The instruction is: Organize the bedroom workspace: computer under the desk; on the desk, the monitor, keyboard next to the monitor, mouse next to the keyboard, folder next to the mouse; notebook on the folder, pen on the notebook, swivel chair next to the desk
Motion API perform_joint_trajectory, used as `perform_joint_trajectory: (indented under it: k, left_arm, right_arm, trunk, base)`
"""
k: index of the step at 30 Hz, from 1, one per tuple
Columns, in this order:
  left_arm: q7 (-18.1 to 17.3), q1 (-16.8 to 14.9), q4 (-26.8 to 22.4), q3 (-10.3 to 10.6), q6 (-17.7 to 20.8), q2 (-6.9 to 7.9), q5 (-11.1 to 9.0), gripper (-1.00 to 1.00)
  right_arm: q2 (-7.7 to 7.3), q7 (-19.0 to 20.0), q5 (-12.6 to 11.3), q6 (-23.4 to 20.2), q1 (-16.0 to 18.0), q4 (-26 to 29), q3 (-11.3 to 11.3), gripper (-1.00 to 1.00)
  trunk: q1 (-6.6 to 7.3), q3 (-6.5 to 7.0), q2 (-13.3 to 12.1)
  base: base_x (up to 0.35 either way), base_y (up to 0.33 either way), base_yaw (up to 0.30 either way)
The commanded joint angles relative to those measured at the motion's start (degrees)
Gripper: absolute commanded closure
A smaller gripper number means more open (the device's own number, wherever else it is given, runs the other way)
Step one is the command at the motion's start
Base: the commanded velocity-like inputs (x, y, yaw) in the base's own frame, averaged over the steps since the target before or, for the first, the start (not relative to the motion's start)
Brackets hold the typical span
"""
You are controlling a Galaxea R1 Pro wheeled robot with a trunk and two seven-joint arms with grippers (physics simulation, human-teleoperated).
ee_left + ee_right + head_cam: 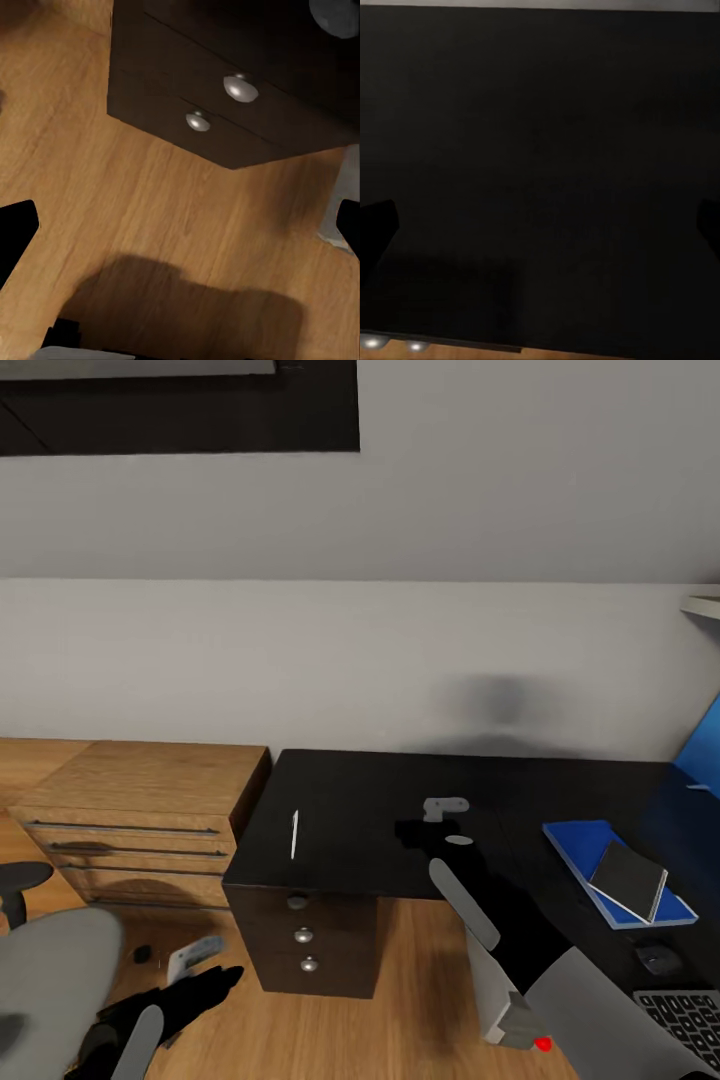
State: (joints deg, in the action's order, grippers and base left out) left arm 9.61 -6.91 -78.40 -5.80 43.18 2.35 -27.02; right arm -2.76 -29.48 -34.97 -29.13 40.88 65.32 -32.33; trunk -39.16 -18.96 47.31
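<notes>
The right gripper is held over the bare left part of the desk, jaws spread and empty. The left gripper is held low above the wood floor, jaws likewise parted. On the desk's right side the notebook is stacked on the folder — the mouse and keyboard are seen nearer. A thin white pen is seen lying well to the left.

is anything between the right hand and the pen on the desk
Nothing visible. The right hand hovers over bare desk, and the pen lies to its left with only open black top between them.
</notes>
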Motion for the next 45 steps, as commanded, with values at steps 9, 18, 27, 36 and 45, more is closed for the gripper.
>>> perform_joint_trajectory:
  k: [9,18,27,36,45]
  left_arm:
    - [0.5,0.0,-1.1,-5.0,0.3,0.11,-0.4,-1.0]
    - [0.5,0.0,-1.1,-5.1,0.2,0.02,-0.5,-1.0]
    - [0.5,0.0,-1.1,-5.1,0.2,0.02,-0.5,-1.0]
    - [0.5,0.0,-1.1,-5.1,0.2,0.03,-0.5,-1.0]
    - [0.4,0.0,-1.2,-8.7,0.3,-0.06,-0.7,-1.0]
  right_arm:
    - [-0.06,-0.5,-1.6,-0.1,0.1,0.3,-0.2,-1.0]
    - [-0.14,-0.6,-1.7,0.0,0.1,0.3,0.0,-1.0]
    - [-0.14,-0.6,-1.7,0.2,0.1,0.2,-0.1,-1.0]
    - [-0.14,-0.6,-1.7,0.2,0.1,0.2,-0.1,-1.0]
    - [-0.08,-0.6,-1.7,0.1,0.1,0.2,-0.1,-1.0]
  trunk:
    - [-0.01,-0.08,0.1]
    - [-0.01,-0.09,0.1]
    - [-0.01,-0.09,0.1]
    - [-0.01,-0.09,0.1]
    - [-0.01,-0.09,0.1]
  base:
    - [0.0,0.0,0.001]
    - [0.169,0.114,0.138]
    - [0.009,0.008,0.276]
    - [0.0,0.0,0.277]
    - [0.079,0.089,0.08]
